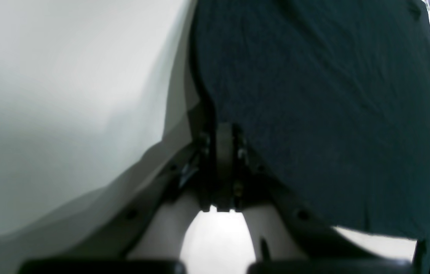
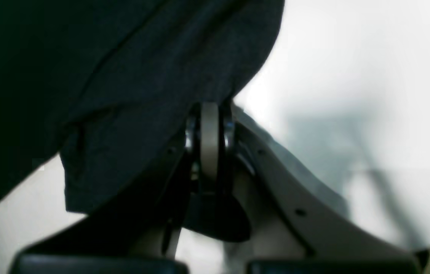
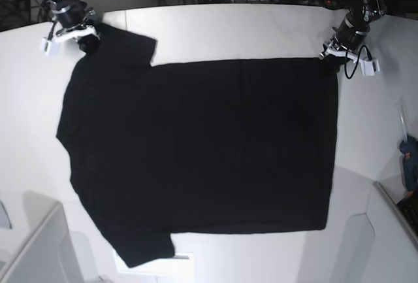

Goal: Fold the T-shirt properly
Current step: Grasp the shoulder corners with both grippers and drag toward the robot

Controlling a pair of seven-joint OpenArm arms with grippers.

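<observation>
left gripper (image 3: 332, 53) pinched shut on the far hem corner of the t-shirt (image 3: 202, 152); in its wrist view the jaws are together with black cloth at the tips (image 1: 224, 131). right gripper (image 3: 83, 36) clamped on the far sleeve edge, fabric bunched between closed jaws (image 2: 210, 108). t-shirt is spread out, plain black side up, its far side lifted off the white table (image 3: 215, 31), sleeves toward the right arm's side. blue tool (image 3: 410, 162) near the table's edge.

One black T-shirt (image 3: 196, 152), one white table (image 3: 228, 28), two grippers, left gripper (image 3: 328, 54), right gripper (image 3: 88, 40)
</observation>
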